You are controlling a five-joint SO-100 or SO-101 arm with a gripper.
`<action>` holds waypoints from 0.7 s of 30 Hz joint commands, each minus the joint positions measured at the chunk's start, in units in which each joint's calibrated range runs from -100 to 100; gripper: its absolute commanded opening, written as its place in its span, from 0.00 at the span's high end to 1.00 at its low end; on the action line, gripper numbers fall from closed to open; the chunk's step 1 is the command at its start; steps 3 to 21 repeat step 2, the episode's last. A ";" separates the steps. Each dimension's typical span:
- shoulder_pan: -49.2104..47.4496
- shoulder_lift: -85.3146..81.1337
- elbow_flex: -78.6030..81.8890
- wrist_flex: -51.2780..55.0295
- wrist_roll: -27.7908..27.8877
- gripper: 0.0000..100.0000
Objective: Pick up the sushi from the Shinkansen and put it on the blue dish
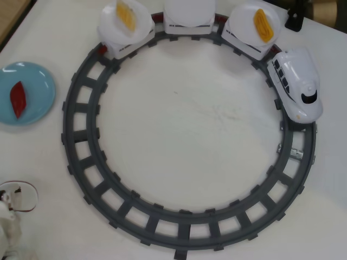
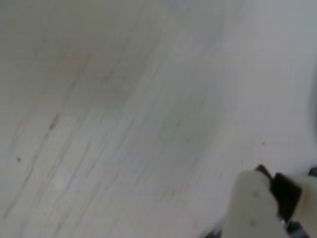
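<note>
In the overhead view the sushi [image 1: 17,98] already lies on the blue dish [image 1: 24,93], well apart from the Shinkansen [image 1: 297,81], so reaching again risks knocking it off. In the wrist view you see blurred table [image 2: 124,109]; whether the gripper [image 2: 270,196] is apart or together, you cannot tell.

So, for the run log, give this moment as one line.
sushi: on blue dish | train: on track, right | gripper: state unclear
</note>
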 commanded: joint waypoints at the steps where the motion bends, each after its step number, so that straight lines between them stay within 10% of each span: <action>1: 0.10 -0.12 0.27 0.27 -0.25 0.97; 21: 0.10 -0.12 0.27 0.27 -0.25 0.97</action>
